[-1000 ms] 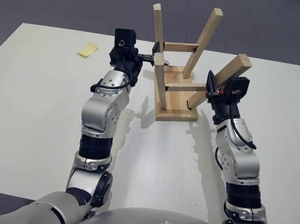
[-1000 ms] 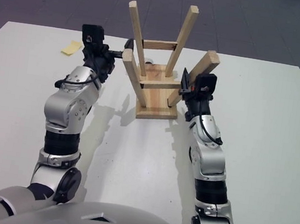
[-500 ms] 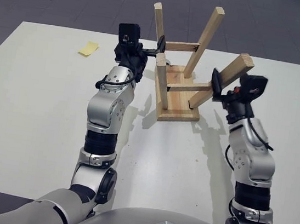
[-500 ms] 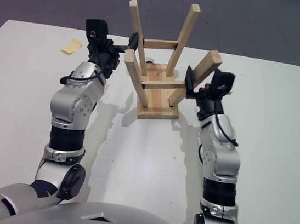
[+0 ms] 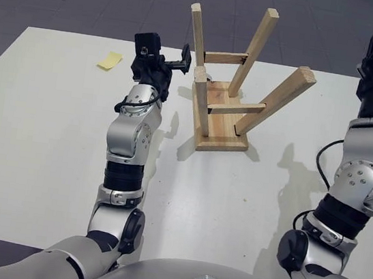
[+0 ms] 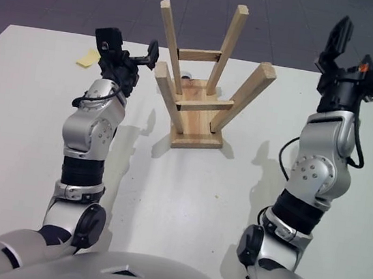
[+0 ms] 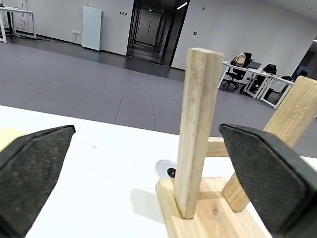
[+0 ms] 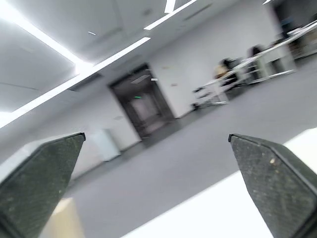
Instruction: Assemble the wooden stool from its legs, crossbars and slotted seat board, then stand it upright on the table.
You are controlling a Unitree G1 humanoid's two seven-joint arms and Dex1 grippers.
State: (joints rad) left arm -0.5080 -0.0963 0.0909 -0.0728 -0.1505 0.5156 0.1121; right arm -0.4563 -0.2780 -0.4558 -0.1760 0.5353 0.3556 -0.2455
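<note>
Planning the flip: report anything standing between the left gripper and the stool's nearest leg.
Nothing visible does. The open left gripper hangs just left of the stool's nearest leg, apart from it, with only bare table between them.

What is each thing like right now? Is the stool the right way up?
Stool: upside down, seat on the table, legs pointing up.
Left gripper: open, beside a stool leg, holding nothing.
Right gripper: open, raised high, holding nothing.
Yellow note: lying flat on the table.
</note>
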